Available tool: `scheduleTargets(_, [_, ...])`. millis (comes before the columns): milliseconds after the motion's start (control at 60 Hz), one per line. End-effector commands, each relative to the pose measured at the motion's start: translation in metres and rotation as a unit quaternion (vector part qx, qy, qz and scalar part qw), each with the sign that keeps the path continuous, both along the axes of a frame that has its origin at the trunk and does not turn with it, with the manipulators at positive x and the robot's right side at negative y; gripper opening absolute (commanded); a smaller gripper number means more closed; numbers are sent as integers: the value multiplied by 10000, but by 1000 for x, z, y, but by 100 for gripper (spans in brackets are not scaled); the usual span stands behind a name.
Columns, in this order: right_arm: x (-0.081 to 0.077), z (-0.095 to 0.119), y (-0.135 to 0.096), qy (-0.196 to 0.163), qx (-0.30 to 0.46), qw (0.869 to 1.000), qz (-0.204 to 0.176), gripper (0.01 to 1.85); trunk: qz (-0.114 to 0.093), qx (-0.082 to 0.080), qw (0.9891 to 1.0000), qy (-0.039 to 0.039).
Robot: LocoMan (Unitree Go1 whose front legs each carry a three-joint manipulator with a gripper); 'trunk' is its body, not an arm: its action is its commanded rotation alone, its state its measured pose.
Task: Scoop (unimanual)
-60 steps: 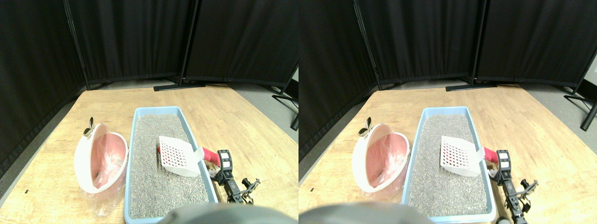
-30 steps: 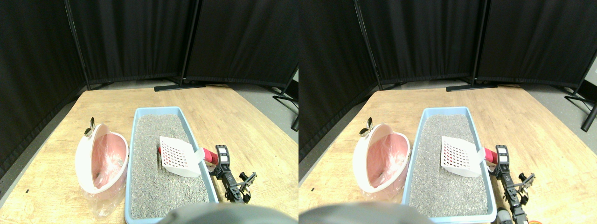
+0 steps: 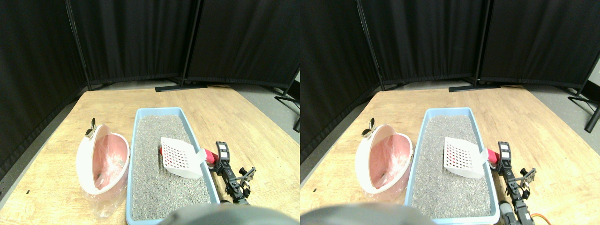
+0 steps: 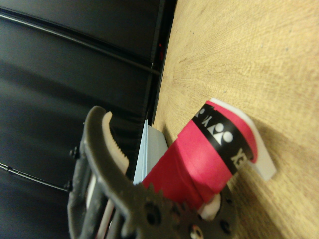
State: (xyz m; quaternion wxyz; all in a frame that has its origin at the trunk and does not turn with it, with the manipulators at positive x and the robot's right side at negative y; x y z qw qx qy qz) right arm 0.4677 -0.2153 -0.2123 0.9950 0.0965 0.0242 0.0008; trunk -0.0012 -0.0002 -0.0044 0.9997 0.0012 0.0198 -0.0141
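Observation:
A white slotted scoop lies on the grey litter in the light blue litter box. Its red wrapped handle sticks out over the box's right rim. A small red thing shows at the scoop's far edge. My right gripper is at the end of the handle, on the wooden board right of the box. In the wrist view the red handle, with its black band, lies close beside a toothed finger. A gap shows between that finger and the handle, so the jaws stand open.
A white bin with a pink plastic liner leans just left of the litter box. Black curtain panels on metal stands close off the back. A stand's foot lies on the floor behind the wooden board.
My right gripper has moved forward and left along the board, closing in on the end of the red handle. The scoop, box and bin have not moved.

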Motion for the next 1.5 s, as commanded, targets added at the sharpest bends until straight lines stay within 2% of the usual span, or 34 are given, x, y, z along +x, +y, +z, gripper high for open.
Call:
scheduleTargets(17, [3, 2, -1, -44, 19, 10000, -45, 99, 30, 15, 10000, -2])
scheduleTargets(300, [7, -2, 0, 46, 43, 10000, -24, 100, 30, 15, 10000, -2])
scheduleTargets(633, [12, -7, 2, -79, 198, 9998, -4, 95, 96, 38, 9999, -21])
scheduleTargets(733, [12, -6, 2, -156, 203, 9997, -24, 78, 96, 38, 9999, -21])
scheduleTargets(783, [14, -9, 1, -403, 106, 9990, 132, 48, 97, 37, 9999, -28])
scheduleTargets(800, [14, -9, 1, -403, 106, 9990, 132, 48, 97, 37, 9999, -28])
scheduleTargets(817, [14, -9, 0, -480, 56, 9987, 189, 28, 97, 37, 9999, -28])
scheduleTargets(833, [15, -9, 0, -522, 26, 9984, 218, 20, 97, 37, 9999, -28])
scheduleTargets(850, [15, -9, 0, -522, 26, 9984, 218, 20, 97, 37, 9999, -28])
scheduleTargets(867, [14, -9, 0, -584, -18, 9980, 251, 9, 97, 37, 9999, -28])
scheduleTargets(883, [14, -9, 0, -584, -18, 9980, 251, 9, 97, 37, 9999, -28])
scheduleTargets(900, [15, -10, -1, -772, -71, 9963, 362, 5, 89, 30, 10000, -28])
scheduleTargets(1300, [3, 0, -7, -1069, -156, 9930, 473, 5, 78, 16, 10000, -25])
scheduleTargets(1417, [-4, 11, -8, -1184, -190, 9914, 531, 5, 91, -6, 10000, -40])
scheduleTargets(1500, [-8, 28, -7, -1393, -191, 9883, 589, 5, 99, -18, 9999, -48])
